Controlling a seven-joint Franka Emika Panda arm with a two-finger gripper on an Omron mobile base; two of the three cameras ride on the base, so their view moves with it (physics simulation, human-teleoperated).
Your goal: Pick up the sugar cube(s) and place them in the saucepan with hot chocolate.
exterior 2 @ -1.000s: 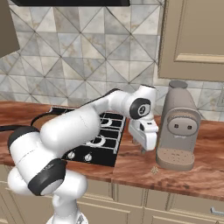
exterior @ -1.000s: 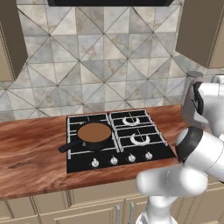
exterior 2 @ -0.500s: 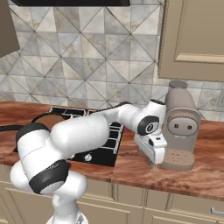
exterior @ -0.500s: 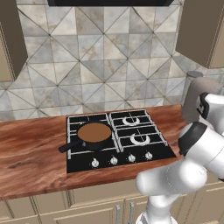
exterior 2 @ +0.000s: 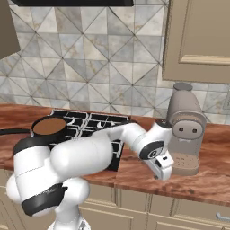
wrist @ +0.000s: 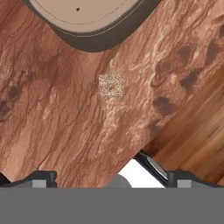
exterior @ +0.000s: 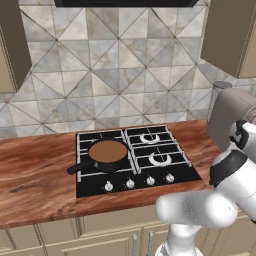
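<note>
A small tan speckled sugar cube (wrist: 110, 85) lies on the wooden counter, just off the rounded base of the coffee machine (wrist: 87, 19). My gripper (wrist: 111, 177) hovers above it, open, its two dark fingertips (wrist: 41, 178) wide apart with nothing between them. In the right base view the gripper (exterior 2: 161, 166) points down at the counter in front of the coffee machine (exterior 2: 185, 130). The saucepan with hot chocolate (exterior: 107, 152) sits on the front left burner, its handle pointing left and forward; in the right base view the saucepan (exterior 2: 50, 127) is far to the left of the gripper.
The black stove (exterior: 132, 160) has knobs along its front edge. The tall beige coffee machine (exterior: 230, 117) stands at the right end of the counter, under a wall cabinet (exterior 2: 197, 40). The counter's front edge (wrist: 183, 131) runs close in front of the cube.
The arm has swung right and down, from beside the stove to the counter in front of the coffee machine. The gripper has stayed open. The saucepan has not moved.
</note>
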